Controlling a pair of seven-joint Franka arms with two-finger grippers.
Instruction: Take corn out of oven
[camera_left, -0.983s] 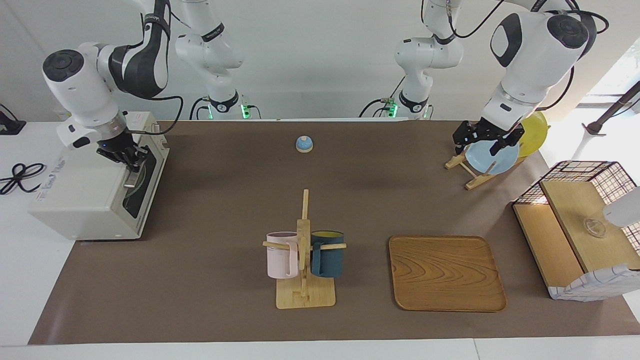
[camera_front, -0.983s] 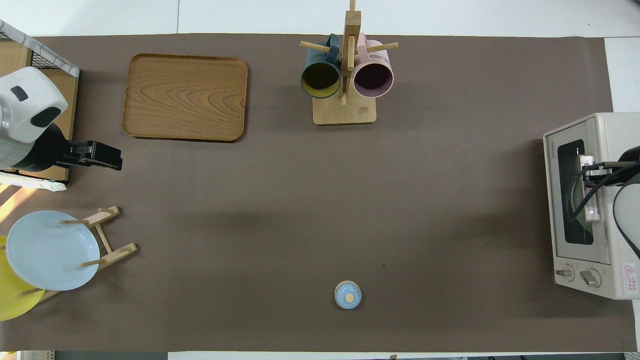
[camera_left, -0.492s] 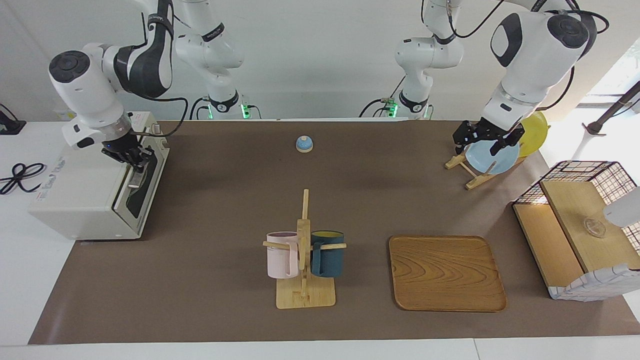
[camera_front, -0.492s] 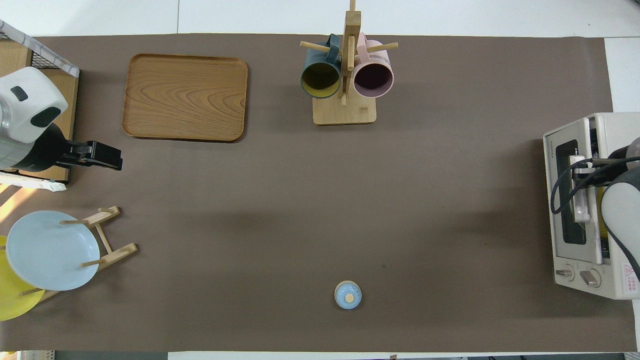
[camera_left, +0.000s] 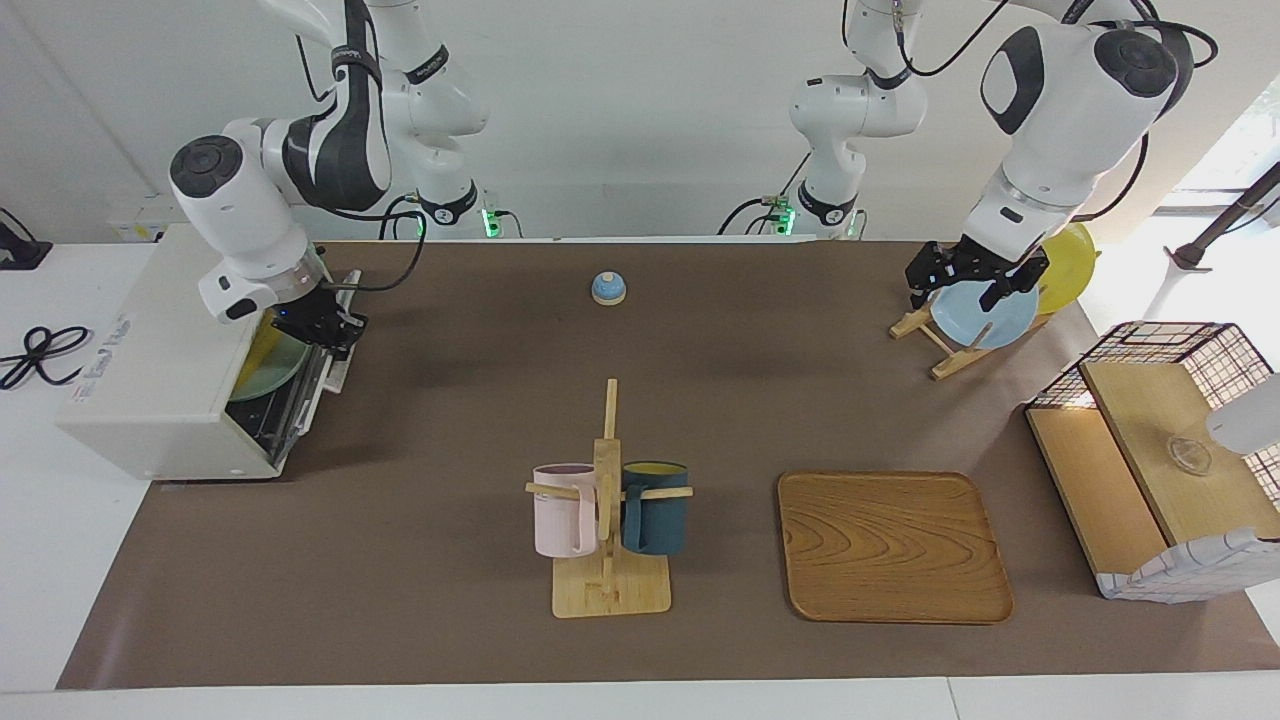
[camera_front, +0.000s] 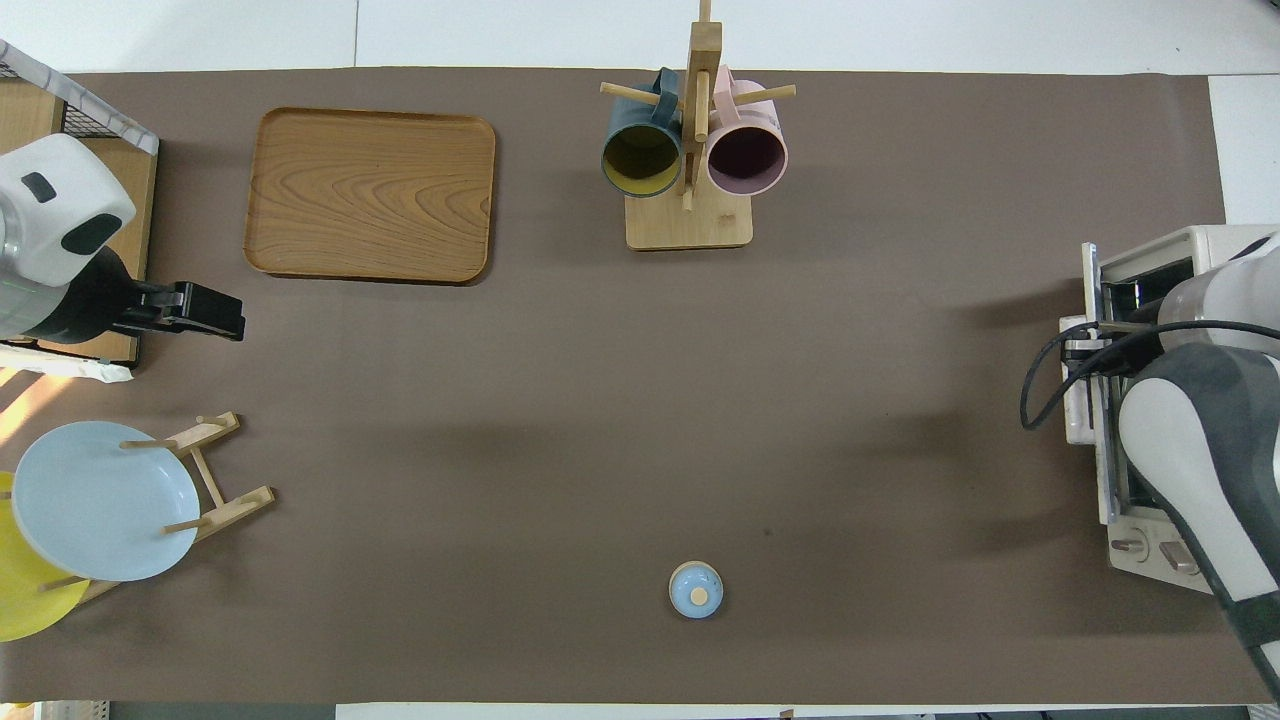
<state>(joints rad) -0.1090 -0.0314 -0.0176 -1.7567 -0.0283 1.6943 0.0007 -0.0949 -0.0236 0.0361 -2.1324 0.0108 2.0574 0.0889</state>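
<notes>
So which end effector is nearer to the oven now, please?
The right. The right end effector is at the oven, on its partly lowered door. The left end effector waits at the table's left-arm end, beside the plate rack.

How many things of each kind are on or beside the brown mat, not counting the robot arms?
Oven: 1
Mugs, pink and dark blue: 2
Mug rack: 1
Plates on the stand, light blue and yellow: 2
Plate stand: 1
Wooden tray: 1
Wire basket: 1
Small blue bell: 1
Total: 10
</notes>
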